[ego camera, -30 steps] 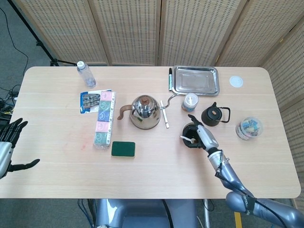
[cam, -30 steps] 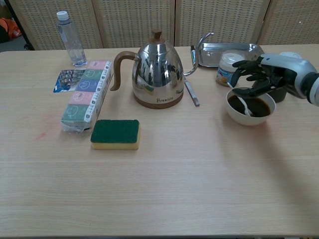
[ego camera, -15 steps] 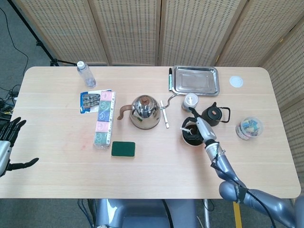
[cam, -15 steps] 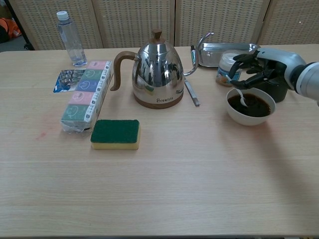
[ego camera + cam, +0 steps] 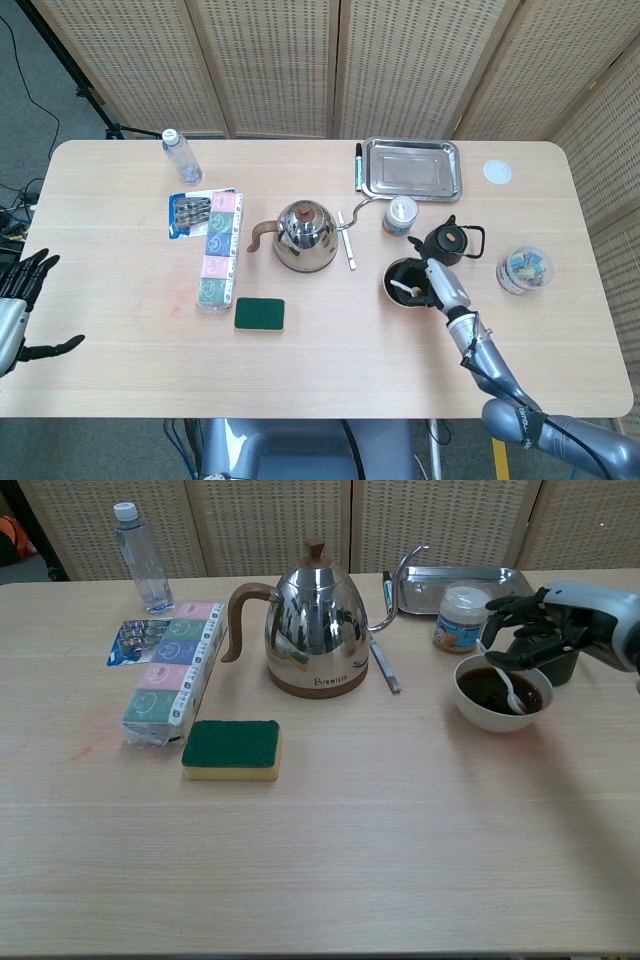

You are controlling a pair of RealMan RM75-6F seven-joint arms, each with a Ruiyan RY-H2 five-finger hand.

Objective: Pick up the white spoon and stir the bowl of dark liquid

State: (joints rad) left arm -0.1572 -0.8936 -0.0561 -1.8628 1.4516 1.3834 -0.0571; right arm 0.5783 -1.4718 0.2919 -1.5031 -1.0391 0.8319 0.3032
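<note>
A white bowl (image 5: 478, 707) of dark liquid (image 5: 490, 690) stands right of the steel kettle; the head view shows the bowl (image 5: 390, 291) too. My right hand (image 5: 540, 632) hovers over its far right side and holds the white spoon (image 5: 510, 690), whose tip dips into the liquid. In the head view the right hand (image 5: 445, 287) covers the bowl's right edge and the spoon (image 5: 402, 290) shows inside it. My left hand (image 5: 18, 305) hangs off the table's left edge, fingers spread and holding nothing.
A steel kettle (image 5: 314, 625) is mid-table with a green sponge (image 5: 232, 748) and tea box (image 5: 173, 670) to its left. A small jar (image 5: 460, 618), a black pot (image 5: 450, 242) and a metal tray (image 5: 412, 168) crowd the bowl's far side. A water bottle (image 5: 138, 558) stands far left.
The right hand has moved only slightly over the bowl, carrying the spoon through the liquid. The left hand has barely moved.
</note>
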